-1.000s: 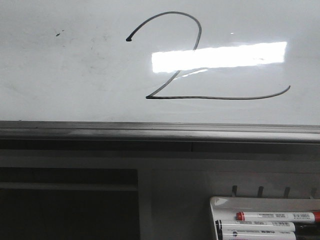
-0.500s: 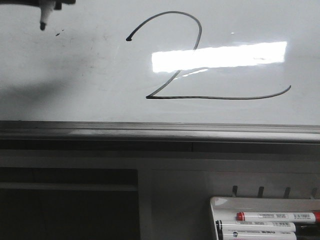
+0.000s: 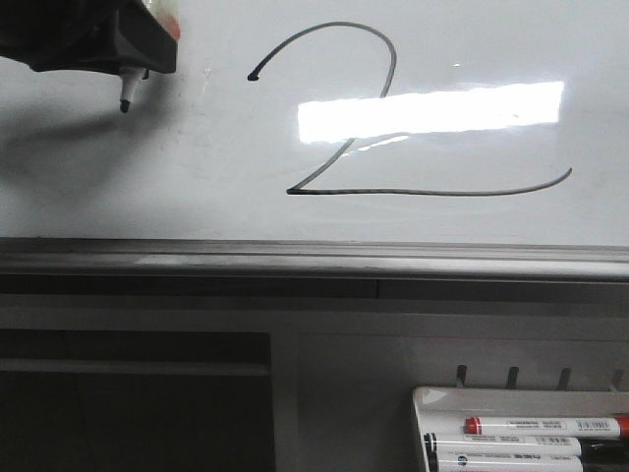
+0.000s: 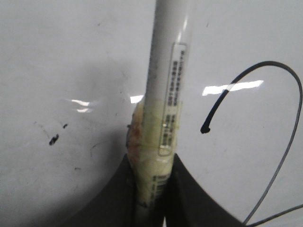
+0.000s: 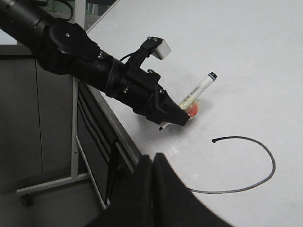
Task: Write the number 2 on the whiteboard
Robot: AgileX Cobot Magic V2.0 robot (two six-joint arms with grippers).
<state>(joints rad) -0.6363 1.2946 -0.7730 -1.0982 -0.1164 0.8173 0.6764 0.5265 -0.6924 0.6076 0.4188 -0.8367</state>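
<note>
The number 2 [image 3: 442, 194] is drawn in thin black line on the whiteboard [image 3: 197, 187]. My left gripper [image 3: 133, 67] is at the upper left of the board, left of the 2's starting dot, shut on a white marker [image 3: 126, 96] whose dark tip points down at the board. In the left wrist view the fingers [image 4: 118, 198] clamp the taped marker barrel [image 4: 163, 94] beside the 2's curved top [image 4: 284, 68]. The right wrist view shows the left gripper [image 5: 173, 118], the marker [image 5: 199, 90] and the 2's curve [image 5: 270, 161]. My right gripper [image 5: 152, 163] is shut and empty.
A grey metal rail [image 3: 314, 261] runs along the board's lower edge. A white tray [image 3: 432, 403] with several markers [image 3: 541, 426] sits at the lower right. A small dark speck mark [image 4: 54, 139] lies on the board near the marker. Dark cabinet panels stand below the rail.
My left gripper with the marker has come into the front view from the top left and moved down and right toward the 2's start. The 2 is unchanged.
</note>
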